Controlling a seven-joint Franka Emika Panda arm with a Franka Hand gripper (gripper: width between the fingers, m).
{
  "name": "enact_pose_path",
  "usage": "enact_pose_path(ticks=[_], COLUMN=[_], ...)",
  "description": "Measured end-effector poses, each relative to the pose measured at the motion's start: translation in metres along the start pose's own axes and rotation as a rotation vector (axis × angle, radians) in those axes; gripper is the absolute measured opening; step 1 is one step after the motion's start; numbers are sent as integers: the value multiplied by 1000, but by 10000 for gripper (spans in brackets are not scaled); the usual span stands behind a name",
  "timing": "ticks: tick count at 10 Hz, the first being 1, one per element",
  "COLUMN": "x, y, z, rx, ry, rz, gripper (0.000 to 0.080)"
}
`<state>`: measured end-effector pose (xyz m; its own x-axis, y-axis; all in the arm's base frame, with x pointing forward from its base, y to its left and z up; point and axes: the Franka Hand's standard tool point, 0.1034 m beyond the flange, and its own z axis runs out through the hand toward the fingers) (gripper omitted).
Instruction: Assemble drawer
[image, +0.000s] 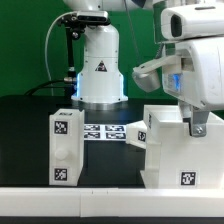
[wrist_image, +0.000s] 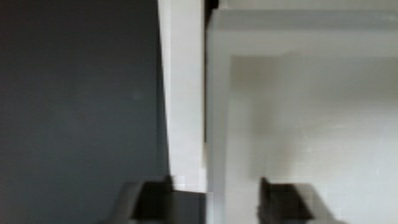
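The large white box casing (image: 172, 152) stands at the exterior view's right, with tags on its front and side. My gripper (image: 197, 122) hangs at its top edge. In the wrist view the gripper (wrist_image: 219, 200) is nearly closed, its jaws slightly apart, with a white wall of the casing (wrist_image: 185, 100) running between them close to one dark fingertip (wrist_image: 153, 200). The casing's pale inside (wrist_image: 302, 110) lies under the other finger. A smaller white tray (image: 65, 148) with tags stands at the exterior view's left. Another small white part (image: 136, 131) sits against the casing's left side.
The marker board (image: 104, 131) lies flat on the black table between the tray and the casing. The robot's white base (image: 98, 65) stands behind it. The table's pale front edge (image: 60, 200) runs along the bottom.
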<state>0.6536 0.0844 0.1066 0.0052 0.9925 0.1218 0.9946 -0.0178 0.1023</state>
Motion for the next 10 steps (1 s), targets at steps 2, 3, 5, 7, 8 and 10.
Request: enact_pose_path(ticks=[2,3,5,7,8,10], x=[1,-1,-22,-26,-26,-33], y=[2,6,11,13,13,13], z=[-10,-26,-54,-58,-58,-58], rx=[7,8,20,12,13,16], ry=[-9,-18,-34,-37,-37,-47], rz=[10,6,1,7,8,-155], gripper=[437,599,641,648,648,648])
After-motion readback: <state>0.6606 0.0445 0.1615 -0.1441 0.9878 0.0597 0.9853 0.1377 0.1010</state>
